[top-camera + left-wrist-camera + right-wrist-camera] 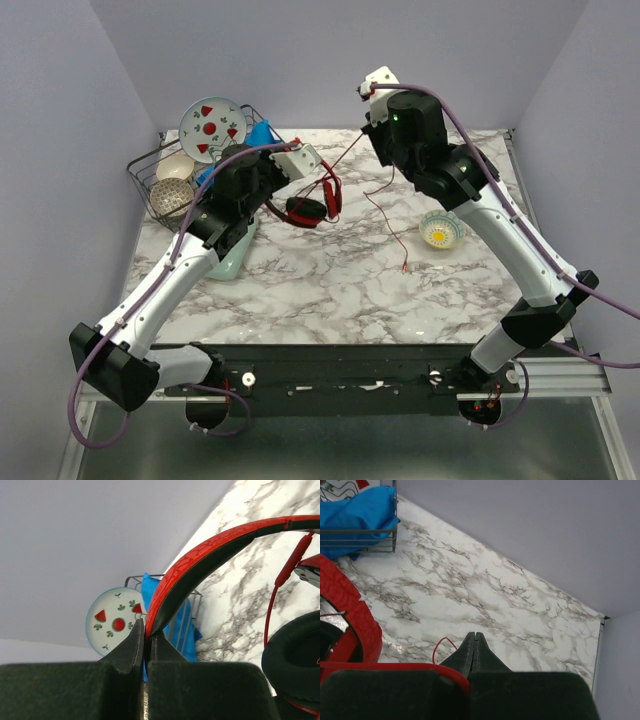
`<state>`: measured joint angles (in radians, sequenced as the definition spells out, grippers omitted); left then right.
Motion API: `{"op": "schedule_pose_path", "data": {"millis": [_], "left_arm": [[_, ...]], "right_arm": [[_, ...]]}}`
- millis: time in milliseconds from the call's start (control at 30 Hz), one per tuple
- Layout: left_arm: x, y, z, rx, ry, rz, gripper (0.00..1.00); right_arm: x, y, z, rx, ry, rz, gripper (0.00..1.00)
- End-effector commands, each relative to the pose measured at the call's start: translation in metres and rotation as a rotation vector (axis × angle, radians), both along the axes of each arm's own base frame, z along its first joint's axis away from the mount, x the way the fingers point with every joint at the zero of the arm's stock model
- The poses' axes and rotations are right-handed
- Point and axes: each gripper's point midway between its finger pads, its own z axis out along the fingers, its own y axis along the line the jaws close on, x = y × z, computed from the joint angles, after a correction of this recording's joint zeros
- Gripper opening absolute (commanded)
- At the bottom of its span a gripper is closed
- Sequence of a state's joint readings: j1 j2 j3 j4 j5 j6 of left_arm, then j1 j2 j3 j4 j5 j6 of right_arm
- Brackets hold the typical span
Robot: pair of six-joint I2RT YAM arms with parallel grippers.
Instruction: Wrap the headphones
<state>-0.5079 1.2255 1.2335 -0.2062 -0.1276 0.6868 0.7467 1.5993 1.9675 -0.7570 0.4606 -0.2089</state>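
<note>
Where the left hand (146,630) clamps the headband of the red over-ear headphones (305,208), they sit over the white marbled worktop (330,290), left of centre; right hand (475,636), fingers pressed together, pinches their thin red cable (380,665) raised.

At the marble desk's (330,290) far left a wire basket (137,172) holds a watermelon-print plate (212,128), a blue cloth (262,133) and two bowls (176,165), while a small yellow-centred dish (440,229) sits well apart to the right.

Lab booth, plain walls (330,60), marble table (330,290) (robot arms (170,280) bolted)
</note>
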Motion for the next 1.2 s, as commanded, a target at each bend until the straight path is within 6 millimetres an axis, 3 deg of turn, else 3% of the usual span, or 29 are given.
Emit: {"op": "schedule_pose_path", "data": {"millis": [0, 300, 667, 767, 800, 867, 900, 933, 1033, 1067, 1100, 1167], "left_arm": [[-0.025, -0.01, -0.018, 0.009, 0.116, -0.08, 0.0], [-0.064, -0.037, -0.007, -0.14, 0.25, -0.234, 0.0], [-0.094, -0.053, 0.027, -0.319, 0.341, -0.319, 0.0], [-0.111, -0.062, 0.057, -0.394, 0.339, -0.394, 0.0], [-0.116, -0.063, 0.078, -0.45, 0.326, -0.405, 0.0], [-0.118, -0.062, 0.1, -0.505, 0.309, -0.395, 0.0], [-0.121, -0.061, 0.121, -0.557, 0.292, -0.39, 0.0], [-0.12, -0.059, 0.13, -0.586, 0.286, -0.376, 0.0], [-0.119, -0.055, 0.163, -0.67, 0.248, -0.348, 0.0], [-0.12, -0.053, 0.172, -0.688, 0.234, -0.345, 0.0], [-0.119, -0.053, 0.184, -0.704, 0.212, -0.348, 0.0], [-0.122, -0.053, 0.197, -0.758, 0.216, -0.35, 0.0]], "right_arm": [[0.012, -0.013, 0.016, -0.093, -0.035, 0.082, 0.01], [0.035, -0.03, -0.031, -0.077, 0.066, 0.057, 0.01], [0.029, -0.023, -0.061, 0.045, 0.115, 0.13, 0.01], [0.023, -0.002, -0.074, 0.099, 0.14, 0.227, 0.01], [0.017, 0.007, -0.077, 0.123, 0.151, 0.285, 0.02], [0.007, 0.03, -0.082, 0.195, 0.172, 0.4, 0.16], [0.004, 0.037, -0.083, 0.222, 0.177, 0.433, 0.2], [0.001, 0.043, -0.083, 0.251, 0.183, 0.464, 0.22], [-0.007, 0.068, -0.079, 0.378, 0.181, 0.567, 0.24], [-0.01, 0.079, -0.066, 0.445, 0.155, 0.621, 0.23], [-0.012, 0.083, -0.073, 0.47, 0.168, 0.634, 0.24], [-0.012, 0.092, -0.06, 0.558, 0.134, 0.663, 0.26]]}}
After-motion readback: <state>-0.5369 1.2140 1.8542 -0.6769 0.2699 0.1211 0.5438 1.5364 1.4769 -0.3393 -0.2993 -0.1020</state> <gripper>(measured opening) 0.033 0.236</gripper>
